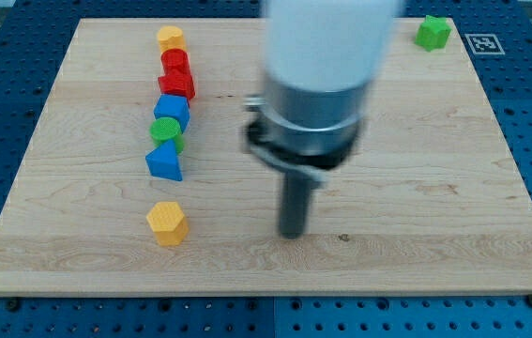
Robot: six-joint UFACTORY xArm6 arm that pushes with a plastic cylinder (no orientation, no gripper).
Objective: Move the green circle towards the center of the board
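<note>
Currently our bare rod tip [292, 233], holding nothing, rests on the wooden board [434, 188], well right of the small green round block [166, 131]. That block sits wedged in a column, touching a blue block [172, 109] above and a blue triangular block [164, 162] below. We judge it light, rigid and free-sliding; best pushed from its left face.

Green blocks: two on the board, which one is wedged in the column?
The green circle, squeezed between two blue blocks in the left column. The other green block sits alone near the view's top right. My tip touches neither.
</note>
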